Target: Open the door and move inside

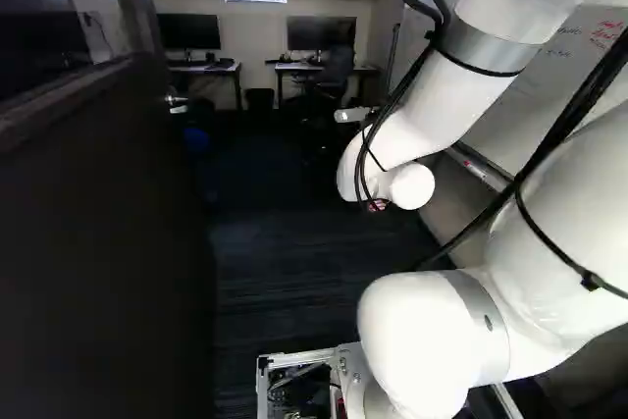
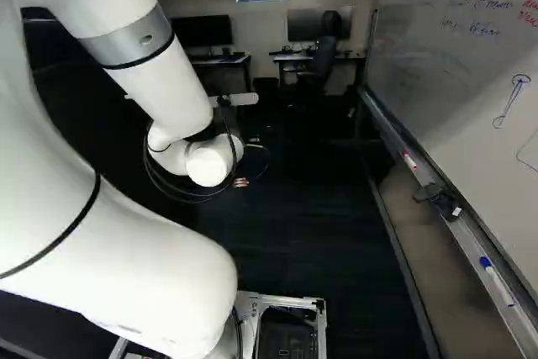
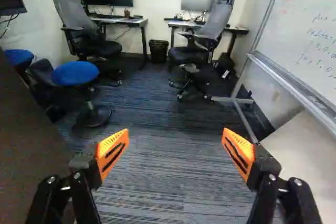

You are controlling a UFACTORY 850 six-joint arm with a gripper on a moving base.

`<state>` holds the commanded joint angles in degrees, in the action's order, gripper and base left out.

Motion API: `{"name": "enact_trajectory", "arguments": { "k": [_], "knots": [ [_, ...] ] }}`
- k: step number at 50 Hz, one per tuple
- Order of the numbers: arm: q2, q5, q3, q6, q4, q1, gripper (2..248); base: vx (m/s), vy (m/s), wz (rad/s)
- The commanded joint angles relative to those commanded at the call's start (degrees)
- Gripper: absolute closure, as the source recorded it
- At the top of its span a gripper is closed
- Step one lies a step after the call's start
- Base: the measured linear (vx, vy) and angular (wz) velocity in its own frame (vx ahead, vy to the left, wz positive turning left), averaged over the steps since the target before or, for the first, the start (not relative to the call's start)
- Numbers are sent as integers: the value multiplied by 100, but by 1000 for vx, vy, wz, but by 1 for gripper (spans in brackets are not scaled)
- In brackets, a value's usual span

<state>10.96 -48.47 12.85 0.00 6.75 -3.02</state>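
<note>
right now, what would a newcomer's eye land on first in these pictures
Probably the big white arm, filling the right of the left base view, opposite the dark door. In the wrist view, the bright orange pads of the open pincer stand out, then the round blue seat of a stool ahead of it.

illegible handwriting [image 2: 475, 28] and drawn shapes on whiteboard [image 2: 454, 81]
</note>
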Motion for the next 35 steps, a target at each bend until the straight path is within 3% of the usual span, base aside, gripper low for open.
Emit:
{"name": "enact_trajectory", "arguments": {
  "k": [35],
  "knots": [
    [0, 0, 0, 0, 0, 0, 3, 192, -28, -2]
  ]
}}
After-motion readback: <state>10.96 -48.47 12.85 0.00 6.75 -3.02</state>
